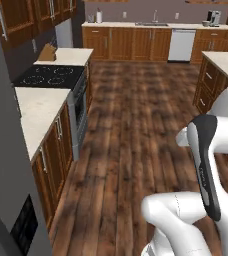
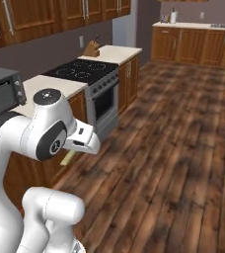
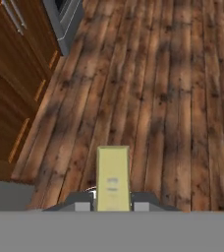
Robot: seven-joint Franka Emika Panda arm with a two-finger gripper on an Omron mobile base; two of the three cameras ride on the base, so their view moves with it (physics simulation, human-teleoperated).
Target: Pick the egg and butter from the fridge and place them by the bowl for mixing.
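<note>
Between the two dark fingertips at six o'clock of the hand view stands one butter stick (image 3: 113,178), olive-yellow, pinched by the nearly closed gripper (image 3: 113,203) and pointing toward twelve o'clock over the wood plank floor (image 3: 173,98); two faint marks on its face are too small to read. From the right base, the white arm (image 2: 45,131) folds at its elbow, hand angled down toward four o'clock, the stick's tip (image 2: 69,158) showing beneath, with one stove (image 2: 82,70) and one knife block (image 2: 91,48) beyond.

even, soft rendered light, faint shadows, slightly blurry low-resolution pictures.
</note>
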